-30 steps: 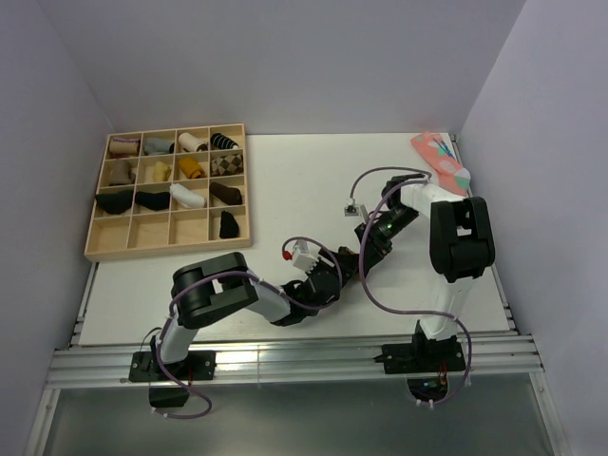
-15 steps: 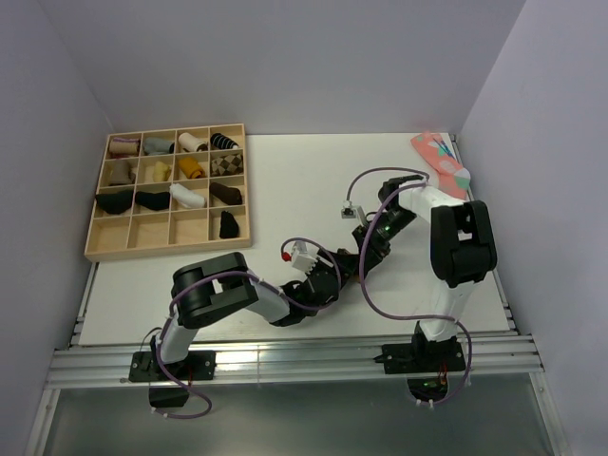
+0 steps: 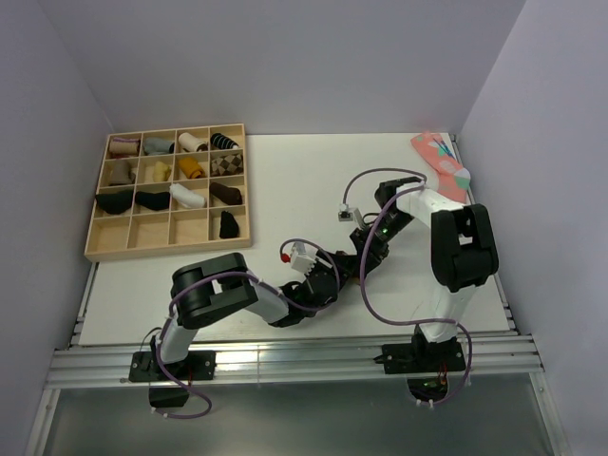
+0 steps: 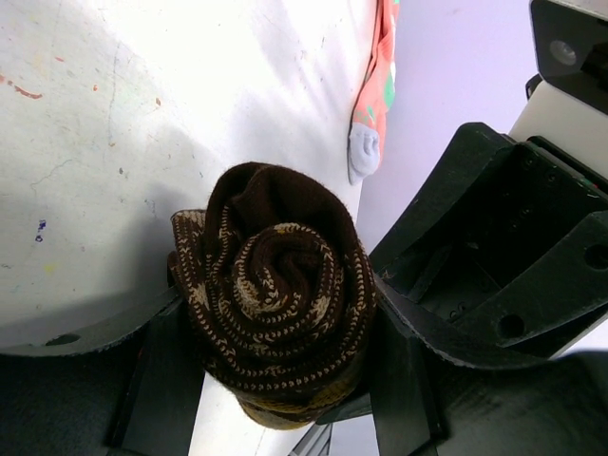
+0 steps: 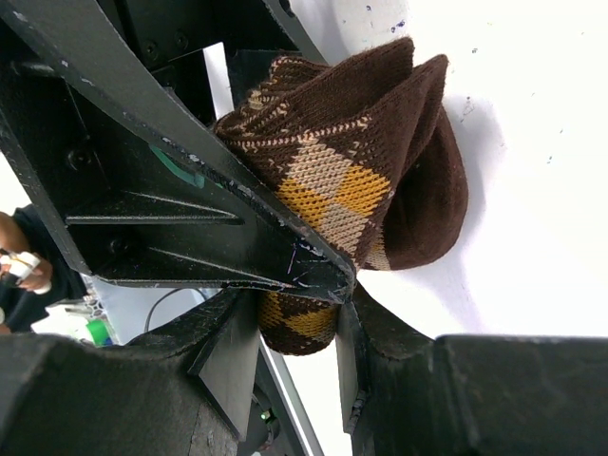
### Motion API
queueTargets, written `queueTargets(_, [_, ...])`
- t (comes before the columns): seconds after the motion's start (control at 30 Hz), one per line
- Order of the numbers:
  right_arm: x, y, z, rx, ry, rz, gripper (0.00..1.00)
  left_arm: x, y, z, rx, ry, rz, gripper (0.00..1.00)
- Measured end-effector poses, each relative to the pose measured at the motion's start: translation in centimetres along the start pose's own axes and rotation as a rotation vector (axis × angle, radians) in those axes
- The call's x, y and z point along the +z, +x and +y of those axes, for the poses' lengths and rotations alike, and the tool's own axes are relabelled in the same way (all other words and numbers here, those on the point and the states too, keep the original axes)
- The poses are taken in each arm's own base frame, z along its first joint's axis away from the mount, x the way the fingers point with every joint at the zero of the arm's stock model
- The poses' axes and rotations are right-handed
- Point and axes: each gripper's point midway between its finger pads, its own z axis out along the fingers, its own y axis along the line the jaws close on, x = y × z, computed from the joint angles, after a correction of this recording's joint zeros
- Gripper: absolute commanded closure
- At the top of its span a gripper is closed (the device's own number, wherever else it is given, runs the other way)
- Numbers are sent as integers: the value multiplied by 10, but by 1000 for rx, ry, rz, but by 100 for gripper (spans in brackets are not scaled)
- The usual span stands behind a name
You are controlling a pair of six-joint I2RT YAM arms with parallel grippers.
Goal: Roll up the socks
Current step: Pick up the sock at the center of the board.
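The socks (image 4: pixel 275 294) are a dark brown roll with a tan and orange argyle pattern, wound into a tight spiral that faces the left wrist camera. My left gripper (image 4: pixel 275 380) is part open around the roll, with a finger on each side. My right gripper (image 5: pixel 296 347) is shut on the lower end of the same socks (image 5: pixel 366 171), whose folded upper part bulges out past the fingers. In the top view both grippers meet near the table's middle, left gripper (image 3: pixel 332 277) and right gripper (image 3: pixel 366 249), and they hide the socks almost fully.
A pink sock with teal patches (image 3: pixel 440 161) lies at the far right corner, also seen in the left wrist view (image 4: pixel 375 85). A wooden compartment tray (image 3: pixel 166 254) with several rolled socks sits at the far left. Loose cables arch over the right arm.
The right arm's wrist and its cable loop have shifted slightly to the left. The right gripper's grip on the socks is unchanged.
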Motion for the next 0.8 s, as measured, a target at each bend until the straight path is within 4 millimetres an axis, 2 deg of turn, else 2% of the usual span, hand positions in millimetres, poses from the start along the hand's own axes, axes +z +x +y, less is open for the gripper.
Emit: queueTargets(0.8, [-3, -5, 7, -89, 95, 49, 71, -6, -5, -9, -36, 17, -2, 37])
